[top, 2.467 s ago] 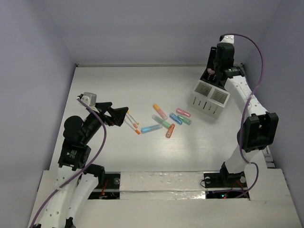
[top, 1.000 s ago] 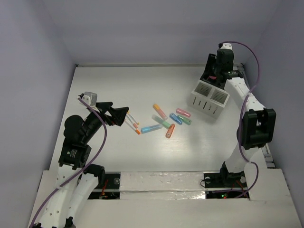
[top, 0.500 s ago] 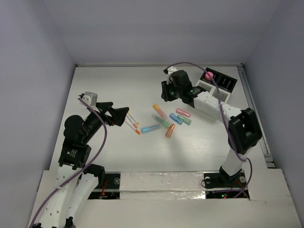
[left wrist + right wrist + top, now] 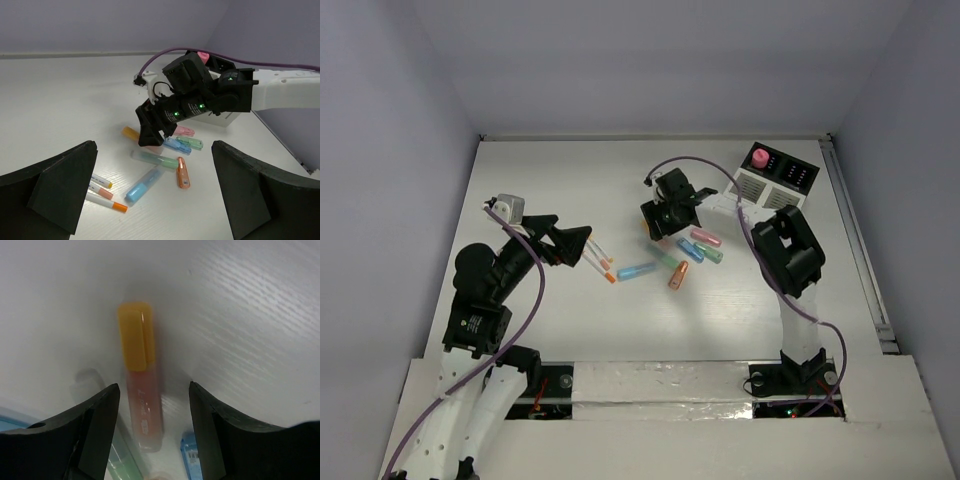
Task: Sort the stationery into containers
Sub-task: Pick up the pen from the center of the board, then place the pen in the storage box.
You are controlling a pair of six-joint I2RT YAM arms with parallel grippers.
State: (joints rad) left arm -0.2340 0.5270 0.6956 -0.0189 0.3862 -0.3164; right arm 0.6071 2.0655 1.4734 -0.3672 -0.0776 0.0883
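Several pastel capsule-shaped highlighters [image 4: 678, 262] lie mid-table. My right gripper [image 4: 663, 222] is open and low over the pile. In the right wrist view its jaws [image 4: 154, 388] straddle a pink highlighter with an orange cap [image 4: 142, 405] without touching it. My left gripper [image 4: 588, 238] is open and empty, beside the white orange-tipped sticks [image 4: 602, 260]. They also show in the left wrist view [image 4: 102, 192]. The white slatted organizer [image 4: 763, 186] stands at the back right. A stubby pink cylinder [image 4: 758, 157] stands in its black back section [image 4: 794, 173].
In the left wrist view a blue highlighter [image 4: 142, 184], a long green one [image 4: 157, 160] and an orange one [image 4: 182, 172] lie nearest my left gripper [image 4: 160, 200]. The right arm's purple cable [image 4: 705, 165] arcs over the table. Walls close the table's left, back and right.
My right arm has swung from the organizer to the highlighter pile and lowered over the orange-capped one. The pink cylinder now stands uncovered in the organizer. The left arm has not moved.
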